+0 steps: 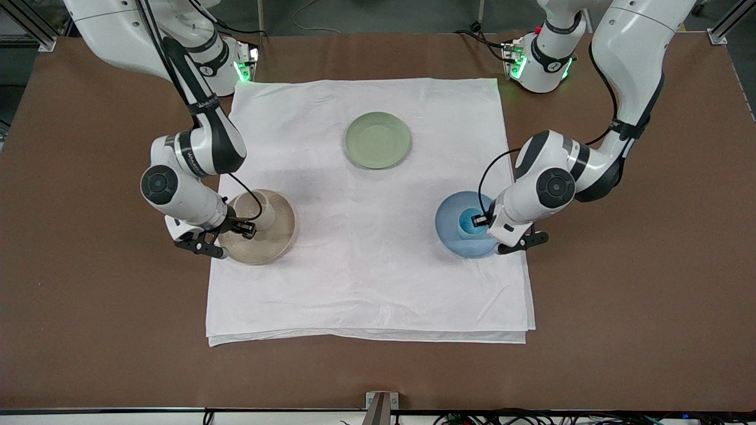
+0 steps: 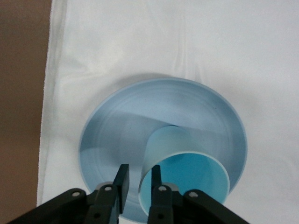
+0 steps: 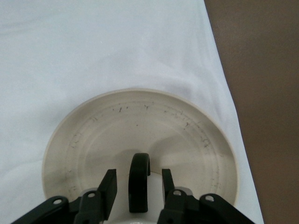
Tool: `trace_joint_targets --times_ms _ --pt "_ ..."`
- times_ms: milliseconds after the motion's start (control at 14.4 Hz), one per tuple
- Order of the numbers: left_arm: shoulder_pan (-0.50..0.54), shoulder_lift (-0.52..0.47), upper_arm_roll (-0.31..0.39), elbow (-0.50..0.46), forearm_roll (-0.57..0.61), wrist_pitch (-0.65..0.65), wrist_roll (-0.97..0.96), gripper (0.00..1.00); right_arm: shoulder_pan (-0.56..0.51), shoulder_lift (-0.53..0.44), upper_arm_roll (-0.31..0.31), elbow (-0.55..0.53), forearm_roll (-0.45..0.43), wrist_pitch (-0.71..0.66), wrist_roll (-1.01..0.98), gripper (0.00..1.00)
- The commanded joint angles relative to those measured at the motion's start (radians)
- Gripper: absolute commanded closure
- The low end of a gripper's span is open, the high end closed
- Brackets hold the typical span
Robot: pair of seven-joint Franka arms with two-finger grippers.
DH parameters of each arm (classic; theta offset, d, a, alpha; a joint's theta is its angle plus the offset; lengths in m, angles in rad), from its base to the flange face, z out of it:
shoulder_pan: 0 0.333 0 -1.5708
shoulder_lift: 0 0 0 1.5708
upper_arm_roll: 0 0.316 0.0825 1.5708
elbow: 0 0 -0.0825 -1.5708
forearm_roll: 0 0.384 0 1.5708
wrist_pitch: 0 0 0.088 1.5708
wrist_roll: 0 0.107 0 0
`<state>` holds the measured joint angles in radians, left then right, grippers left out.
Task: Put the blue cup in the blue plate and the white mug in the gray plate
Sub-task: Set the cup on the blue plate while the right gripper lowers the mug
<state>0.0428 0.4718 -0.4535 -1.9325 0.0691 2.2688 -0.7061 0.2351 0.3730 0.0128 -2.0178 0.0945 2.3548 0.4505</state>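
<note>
The blue cup (image 1: 468, 226) stands upright in the blue plate (image 1: 447, 227), toward the left arm's end of the white cloth. My left gripper (image 1: 477, 221) is low over it and open. One finger is inside the cup (image 2: 187, 172) and one outside its wall, with gaps to the wall, above the plate (image 2: 117, 126). The white mug (image 1: 267, 208) stands on the gray plate (image 1: 277, 243), toward the right arm's end. My right gripper (image 1: 245, 228) is open. Its fingers straddle the mug's black handle (image 3: 139, 179) without touching it, over the plate (image 3: 93, 135).
A pale green plate (image 1: 377, 140) lies on the white cloth (image 1: 366, 283), farther from the front camera, between the two arms. The cloth covers the middle of the brown table (image 1: 88, 295); its edge runs close beside each plate.
</note>
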Motion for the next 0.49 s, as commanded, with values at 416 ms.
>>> trace_joint_targets --times_ms 416 --pt "0.084 -0.188 -0.002 0.246 0.173 -0.275 0.238 0.00 -0.268 -0.077 0.001 0.430 -0.056 -0.651 -0.421 0.00"
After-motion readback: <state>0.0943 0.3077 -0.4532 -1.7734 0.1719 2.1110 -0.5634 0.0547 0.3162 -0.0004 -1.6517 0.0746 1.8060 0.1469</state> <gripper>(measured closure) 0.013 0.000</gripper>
